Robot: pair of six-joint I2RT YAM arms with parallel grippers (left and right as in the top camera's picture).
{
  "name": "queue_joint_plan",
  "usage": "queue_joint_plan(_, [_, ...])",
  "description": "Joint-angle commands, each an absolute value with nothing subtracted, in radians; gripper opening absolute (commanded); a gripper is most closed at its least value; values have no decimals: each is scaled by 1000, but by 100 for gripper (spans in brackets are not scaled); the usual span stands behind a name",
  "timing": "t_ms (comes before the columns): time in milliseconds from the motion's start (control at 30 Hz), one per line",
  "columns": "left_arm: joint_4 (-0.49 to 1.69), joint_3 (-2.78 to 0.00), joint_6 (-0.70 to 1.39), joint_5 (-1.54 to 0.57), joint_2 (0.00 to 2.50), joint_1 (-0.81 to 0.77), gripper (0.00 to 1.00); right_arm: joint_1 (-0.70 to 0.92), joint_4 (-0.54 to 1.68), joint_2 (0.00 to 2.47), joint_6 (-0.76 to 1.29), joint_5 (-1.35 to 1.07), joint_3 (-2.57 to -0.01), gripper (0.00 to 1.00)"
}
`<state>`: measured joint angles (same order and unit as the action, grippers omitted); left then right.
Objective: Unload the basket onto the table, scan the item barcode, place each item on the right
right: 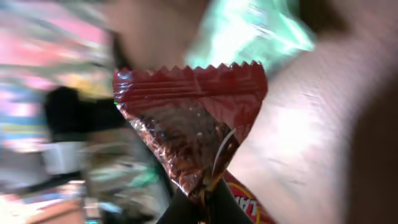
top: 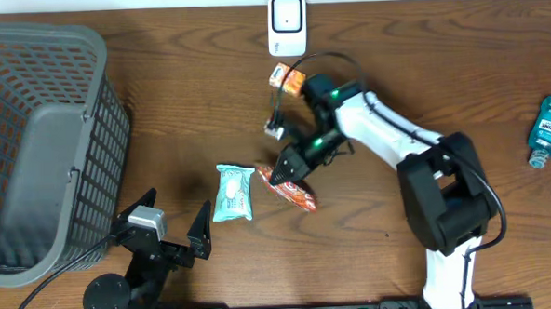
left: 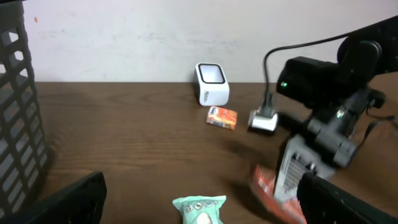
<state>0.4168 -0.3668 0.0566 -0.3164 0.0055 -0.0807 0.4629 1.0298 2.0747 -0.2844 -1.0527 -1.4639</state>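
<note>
My right gripper [top: 282,177] pinches one end of the red snack packet [top: 298,194] at mid-table, just beside a pale green pouch [top: 232,192]. My left gripper [top: 174,226] hangs with jaws spread wide. The white scanner [top: 287,25] stands well apart.

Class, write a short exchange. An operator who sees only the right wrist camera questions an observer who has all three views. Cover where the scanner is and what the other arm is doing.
Operator: My right claw is shut on a red packet. Where is the scanner?
Observer: The white scanner stands at the table's far edge, just beyond a small orange box.
Operator: And the left claw?
Observer: The left claw is open and empty near the front edge, apart from your packet.
</note>
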Motion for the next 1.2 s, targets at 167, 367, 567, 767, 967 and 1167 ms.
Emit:
queue_joint_plan(167, [415, -366, 69, -329, 3, -84, 98, 450, 1062, 2068, -101, -1562, -1480, 2])
queue_joint_plan(367, [415, -366, 69, -329, 3, -84, 98, 450, 1087, 2068, -27, -1562, -1479, 1])
queue_joint_plan(567, [415, -366, 69, -329, 3, -84, 98, 445, 1288, 2068, 339, -1562, -1479, 1])
queue_joint_plan(767, [415, -366, 69, -329, 3, -84, 98, 417, 1512, 2068, 701, -1562, -1479, 1])
queue_joint_plan(967, [415, -366, 69, -329, 3, -84, 98, 370, 1613, 2068, 919, -1562, -1479, 1])
queue_joint_plan(1167, [415, -366, 69, -329, 3, -84, 98, 293, 1612, 2068, 1023, -1562, -1479, 1])
